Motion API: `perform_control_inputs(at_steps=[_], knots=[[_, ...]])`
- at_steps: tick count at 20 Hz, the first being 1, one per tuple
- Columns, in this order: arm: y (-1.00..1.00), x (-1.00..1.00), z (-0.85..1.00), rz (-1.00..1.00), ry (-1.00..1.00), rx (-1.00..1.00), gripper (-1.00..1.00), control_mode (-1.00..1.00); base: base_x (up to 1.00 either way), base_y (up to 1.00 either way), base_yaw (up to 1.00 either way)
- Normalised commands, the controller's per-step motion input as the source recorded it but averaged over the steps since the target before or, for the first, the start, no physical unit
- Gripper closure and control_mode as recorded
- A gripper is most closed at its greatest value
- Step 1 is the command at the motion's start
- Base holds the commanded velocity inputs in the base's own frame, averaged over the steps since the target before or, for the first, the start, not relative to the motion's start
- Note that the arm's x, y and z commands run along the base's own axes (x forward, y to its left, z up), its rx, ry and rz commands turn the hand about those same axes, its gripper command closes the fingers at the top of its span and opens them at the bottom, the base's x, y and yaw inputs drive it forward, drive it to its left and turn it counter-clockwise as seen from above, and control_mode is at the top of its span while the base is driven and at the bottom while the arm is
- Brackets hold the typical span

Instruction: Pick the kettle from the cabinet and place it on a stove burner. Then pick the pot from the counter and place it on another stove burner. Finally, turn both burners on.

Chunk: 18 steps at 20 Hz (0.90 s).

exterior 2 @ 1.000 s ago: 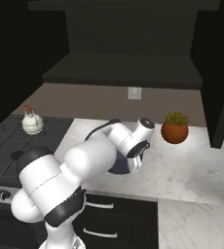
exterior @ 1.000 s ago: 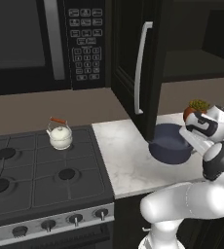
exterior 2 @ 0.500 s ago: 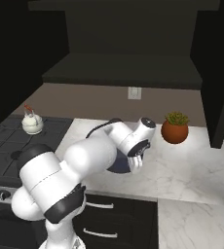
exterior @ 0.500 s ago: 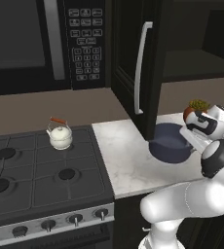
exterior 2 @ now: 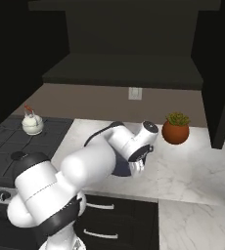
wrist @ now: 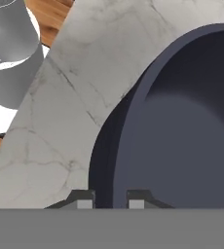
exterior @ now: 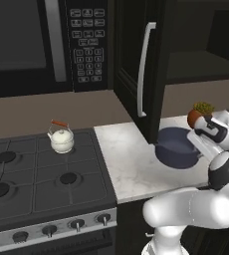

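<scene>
The dark navy pot (exterior: 175, 148) stands on the marbled counter (exterior: 129, 167) to the right of the stove. My gripper (exterior: 200, 145) comes down onto its right rim. In the hand view the two fingertips (wrist: 84, 200) straddle the wall of the pot (wrist: 182, 121), and my gripper (wrist: 110, 200) is shut on that rim. From the right, my arm hides most of the pot (exterior 2: 120, 169) and my gripper (exterior 2: 137, 166) is at its edge. The cream kettle (exterior: 61, 141) (exterior 2: 31, 124) sits upright on the back right burner. The black cabinet door (exterior: 136, 60) hangs open above the counter.
A potted plant (exterior: 200, 112) (exterior 2: 175, 129) stands at the wall just behind the pot. The microwave (exterior: 37, 45) hangs over the stove. A free front burner (exterior: 68, 178) lies nearest the counter, with knobs (exterior: 76, 225) along the stove's front.
The fingers have closed in on the pot's rim. The arm has barely moved, and the kettle stands where it was, but the pot has shifted slightly to the right.
</scene>
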Motion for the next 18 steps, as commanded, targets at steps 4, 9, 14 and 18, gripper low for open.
perform_control_inputs(at_steps=[4, 9, 14, 18], knots=[[0.0, -0.24, 0.09, -0.03, 0.0, 0.0, 1.0, -1.0, 0.0, 0.0, 0.0], [0.0, -0.3, 0.2, -0.04, -0.01, 0.0, 1.0, -1.0, 0.0, 0.0, 0.0], [0.0, -0.28, 0.26, -0.05, -0.01, -0.01, 1.0, -1.0, 0.0, 0.0, 0.0], [0.04, -0.27, 0.27, -0.05, 0.0, -0.01, 1.0, -1.0, 0.0, 0.0, 0.0]])
